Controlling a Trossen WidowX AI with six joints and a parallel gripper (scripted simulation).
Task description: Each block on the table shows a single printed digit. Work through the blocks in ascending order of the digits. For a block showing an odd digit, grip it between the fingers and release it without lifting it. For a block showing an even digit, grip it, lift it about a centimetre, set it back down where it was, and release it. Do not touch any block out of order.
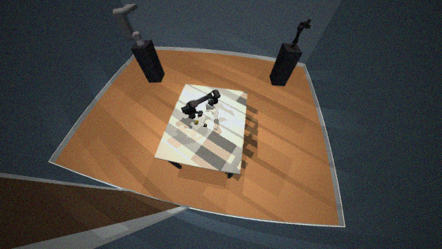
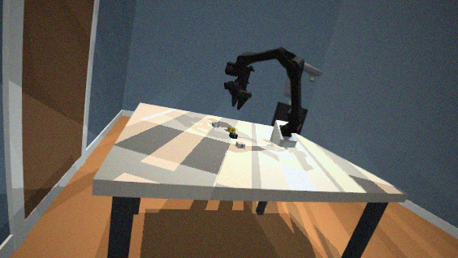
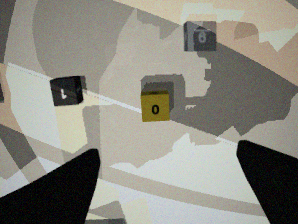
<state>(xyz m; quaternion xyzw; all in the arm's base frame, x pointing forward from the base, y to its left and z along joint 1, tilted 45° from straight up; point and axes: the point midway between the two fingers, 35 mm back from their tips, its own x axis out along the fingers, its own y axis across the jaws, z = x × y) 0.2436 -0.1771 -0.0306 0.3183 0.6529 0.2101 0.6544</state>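
The black metal gripper (image 1: 196, 116) (image 2: 236, 107) (image 3: 169, 152) hangs above the pale, rectangular counter (image 1: 231, 166) (image 2: 244, 194) (image 3: 200, 175), its fingers spread wide with nothing between them. In the wrist view, a yellow cube-shaped block (image 1: 197, 122) (image 2: 231, 130) (image 3: 155, 106) showing 0 sits ahead of the gap between the fingertips. At its nine o'clock is a black cube-shaped block (image 1: 204, 125) (image 2: 233, 135) (image 3: 67, 91), apparently marked 1; at one o'clock, a dark grey cube-shaped block (image 2: 215, 125) (image 3: 200, 36) bears a blurred digit, perhaps 6. In the exterior view, a light grey block (image 2: 240, 144) lies at the black one's five o'clock, its digit unreadable.
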